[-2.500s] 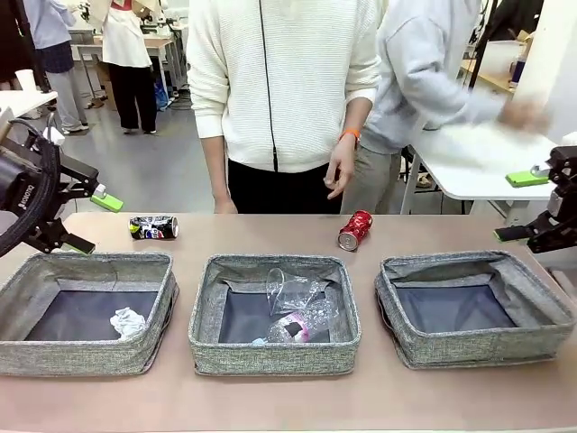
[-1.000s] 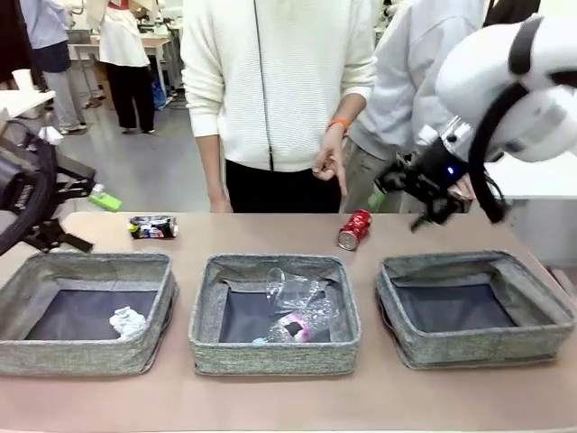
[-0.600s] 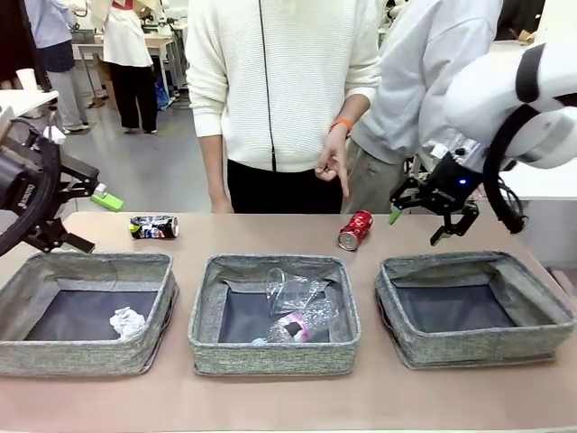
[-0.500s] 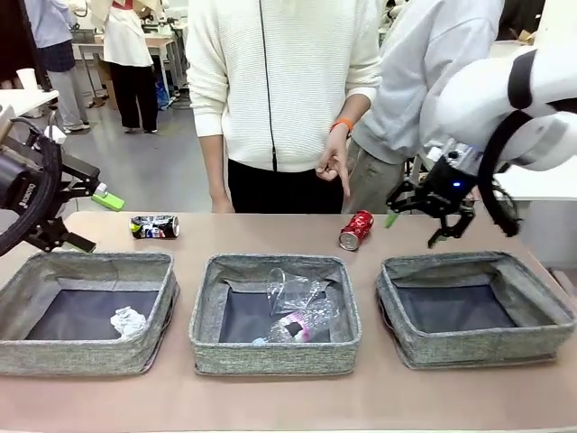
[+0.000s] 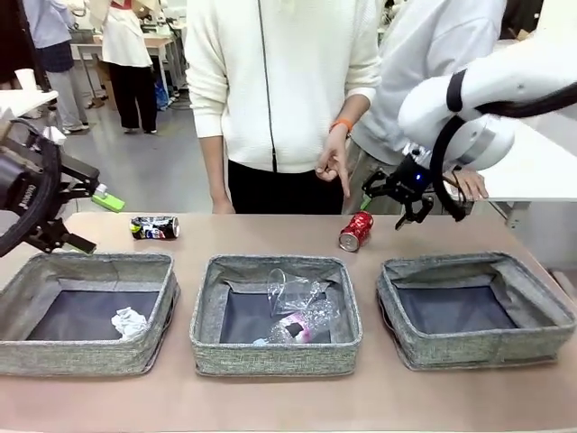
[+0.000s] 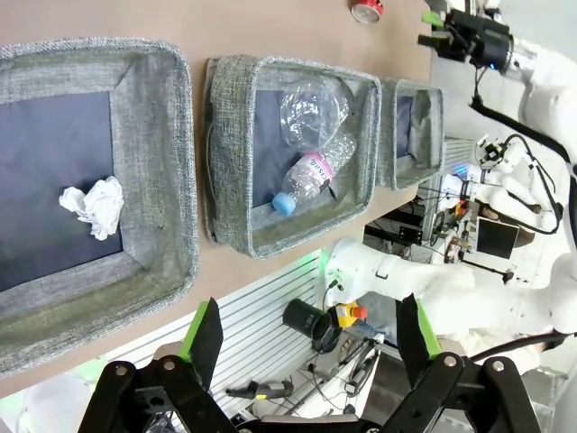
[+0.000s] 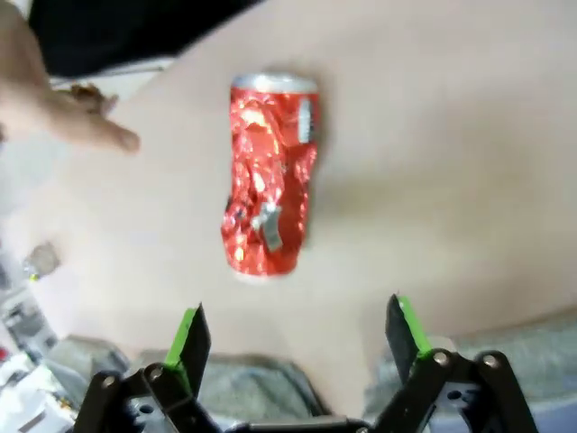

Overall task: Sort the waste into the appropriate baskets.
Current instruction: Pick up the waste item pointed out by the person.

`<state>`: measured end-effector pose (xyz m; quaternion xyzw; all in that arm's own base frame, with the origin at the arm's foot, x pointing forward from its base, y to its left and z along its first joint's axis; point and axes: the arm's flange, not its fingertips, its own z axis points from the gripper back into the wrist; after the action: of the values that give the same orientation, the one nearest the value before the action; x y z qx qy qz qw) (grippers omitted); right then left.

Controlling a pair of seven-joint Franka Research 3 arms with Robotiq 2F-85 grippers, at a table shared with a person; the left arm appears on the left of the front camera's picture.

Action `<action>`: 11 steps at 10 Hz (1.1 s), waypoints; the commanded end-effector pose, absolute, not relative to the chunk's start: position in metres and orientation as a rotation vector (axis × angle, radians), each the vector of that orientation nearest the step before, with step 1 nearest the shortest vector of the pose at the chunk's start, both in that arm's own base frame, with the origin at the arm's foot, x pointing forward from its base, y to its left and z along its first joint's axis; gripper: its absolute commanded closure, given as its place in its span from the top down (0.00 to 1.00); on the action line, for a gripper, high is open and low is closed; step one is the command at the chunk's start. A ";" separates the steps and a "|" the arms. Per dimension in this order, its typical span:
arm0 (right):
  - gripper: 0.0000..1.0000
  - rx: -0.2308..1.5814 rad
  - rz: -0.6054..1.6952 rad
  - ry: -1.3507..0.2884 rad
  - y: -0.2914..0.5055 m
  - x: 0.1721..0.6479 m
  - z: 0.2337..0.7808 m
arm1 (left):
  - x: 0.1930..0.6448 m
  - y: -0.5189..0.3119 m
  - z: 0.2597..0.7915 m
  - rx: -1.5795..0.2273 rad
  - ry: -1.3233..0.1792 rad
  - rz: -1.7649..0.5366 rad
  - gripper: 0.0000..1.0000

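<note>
**Right arm.** The right gripper [image 5: 388,204] is held above the far part of the table [image 5: 270,397], just beside the red can [image 5: 355,231], on the side nearer the right basket [image 5: 469,263]. Its fingers are spread wide and nothing is grasped. In the right wrist view, the red can [image 7: 268,176] is seen lying on its side on the bare table ahead of the right gripper [image 7: 297,327]. It is clear of both green pads and untouched. A person's hand [image 5: 335,167] is held above the table's far edge near the can, with one finger pointed downward.

**Left arm.** The left gripper [image 5: 88,219] is held at the table's left end, above the far corner of the left basket [image 5: 90,262]. Its fingers are released and nothing is held.

**Waste.**
- A paper wad [image 5: 128,322] is lodged in the left basket.
- A crumpled cup [image 5: 290,290] and a bottle [image 5: 293,331] are found together in the middle basket [image 5: 270,264], the bottle nearer the robot.
- A black can [image 5: 154,227] is left on its side on the table, beyond the left basket's far rim and apart from it.
</note>
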<state>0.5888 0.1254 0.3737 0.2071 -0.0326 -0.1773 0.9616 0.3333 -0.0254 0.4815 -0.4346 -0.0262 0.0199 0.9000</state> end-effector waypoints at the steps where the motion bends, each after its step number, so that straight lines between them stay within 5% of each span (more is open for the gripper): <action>1: 1.00 0.424 -0.319 -0.074 0.136 0.616 0.358 | 0.332 -0.022 0.482 -0.895 -0.056 0.015 1.00; 5: 1.00 0.390 -0.335 -0.056 0.163 0.653 0.305 | 0.332 -0.022 0.482 -0.895 -0.056 0.015 1.00; 11: 1.00 0.374 -0.359 -0.047 0.163 0.644 0.307 | 0.332 -0.022 0.482 -0.895 -0.056 0.015 1.00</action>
<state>0.6501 0.1607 0.3040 0.2084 -0.0236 -0.1665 0.9635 0.3332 -0.0254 0.4816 -0.4346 -0.0262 0.0197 0.9000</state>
